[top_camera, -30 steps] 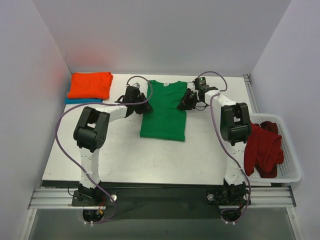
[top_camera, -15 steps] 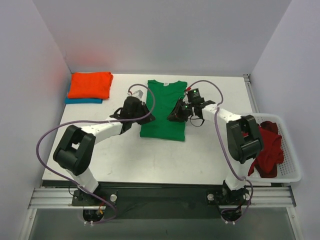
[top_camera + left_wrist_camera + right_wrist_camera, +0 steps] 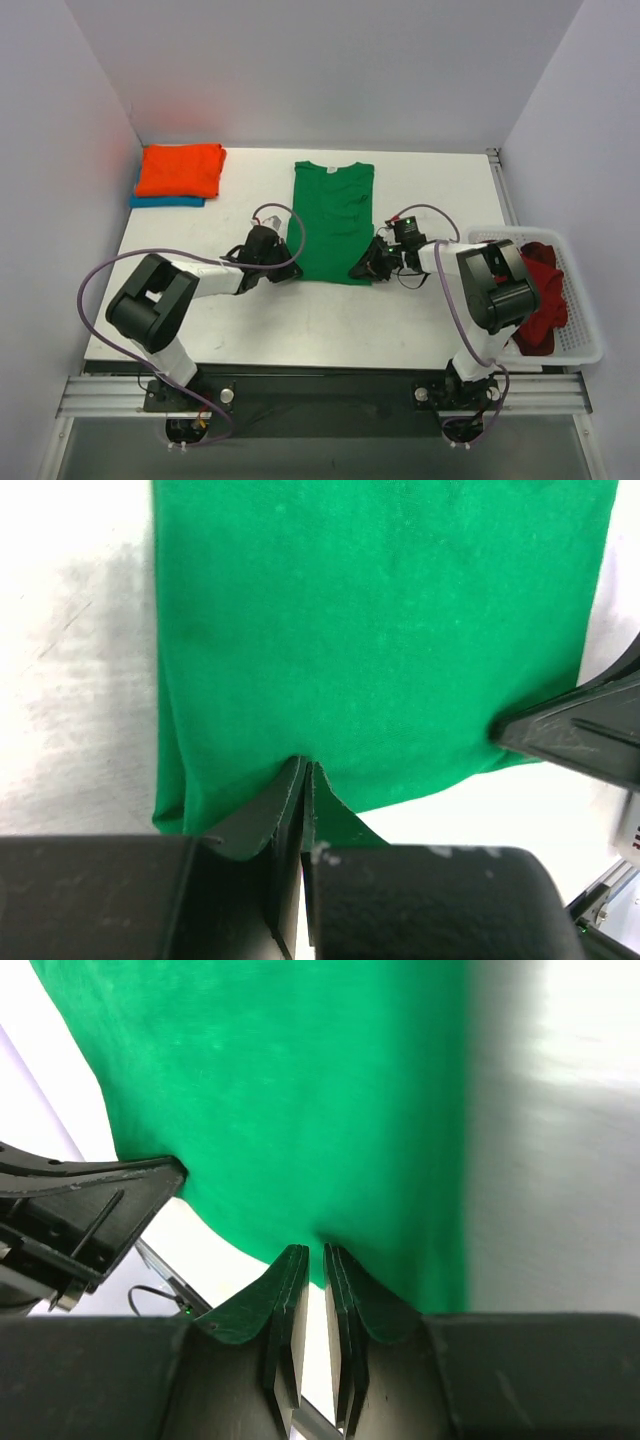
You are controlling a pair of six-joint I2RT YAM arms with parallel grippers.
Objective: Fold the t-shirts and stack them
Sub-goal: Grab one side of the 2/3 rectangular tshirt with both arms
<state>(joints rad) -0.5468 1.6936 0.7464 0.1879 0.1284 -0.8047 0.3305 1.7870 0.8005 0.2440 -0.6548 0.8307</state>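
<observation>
Step check, top view first: green tee [image 3: 332, 215] lies flat in the middle of the table [image 3: 300, 320], sleeves already tucked in so it's a long narrow strip with the collar at the far end. At the tee's near-left hem corner sits the left gripper [image 3: 272, 262], and at its near-right hem corner the right gripper [image 3: 372, 268]. I'd call this the smoothing before the lengthwise fold: grab the hem and bring it up to the collar.

Off the tee's far-left corner there's a folded orange tee [image 3: 180, 170] lying on a teal-blue tee [image 3: 165, 201], which looks like the stack. Right of the tee, beyond the right gripper, is the white basket [image 3: 585, 345]. It holds dark red tees [image 3: 530, 295] in a crumpled heap, part of it draped over the rim on the green tee's side. Can't tell how many are in there.

Left wrist view: fingers [image 3: 285, 810] are pinched together on the hem, with cloth lying flat under the tips, so it isn't holding the tee.

Right wrist view: fingers [image 3: 285, 1290] are still part open at the hem edge and haven't closed on it yet.

Next move, as I read it: both move outward off the tee and leave it flat on the table, without skewing the strip or letting the tucked sleeves flop out.
</observation>
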